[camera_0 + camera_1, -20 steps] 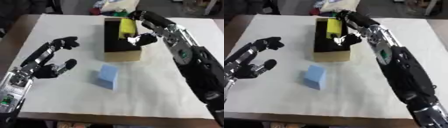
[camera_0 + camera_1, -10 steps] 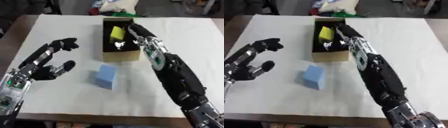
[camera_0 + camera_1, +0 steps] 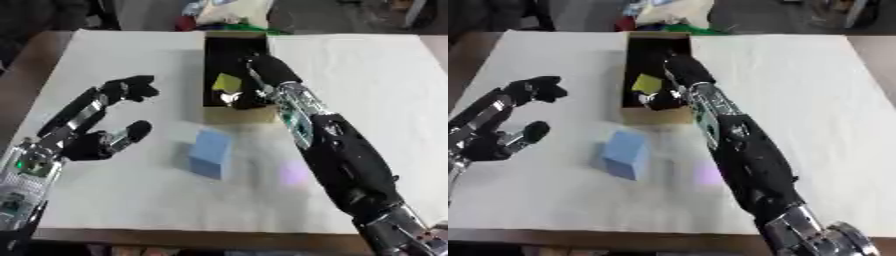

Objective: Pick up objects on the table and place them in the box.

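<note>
The right hand [image 3: 249,92] reaches down into the box [image 3: 234,114], which stands open-topped on the white surface [image 3: 367,75]. Its fingers are inside the dark interior, and I cannot tell whether they are curled or straight. A yellow block [image 3: 227,82] lies in the box, just to the left of those fingers, tilted against the dark floor; whether the fingers touch it is not clear. The right arm runs from the lower right corner of the view up across the surface to the box's near end.

The left hand [image 3: 92,132] hovers over the left part of the surface, palm turned inward. Its fingers [image 3: 131,87] are spread wide, with the thumb [image 3: 131,134] set apart below them, and they hold nothing.

A blue block [image 3: 211,153] stands on the surface to the right of the left thumb, near it but apart. It sits on the near side of the box, close to the box's front wall without touching it, and left of the right forearm.

Beyond the far end of the box, past the right fingers, a heap of pale and coloured things [image 3: 229,12] lies at the surface's far edge.
</note>
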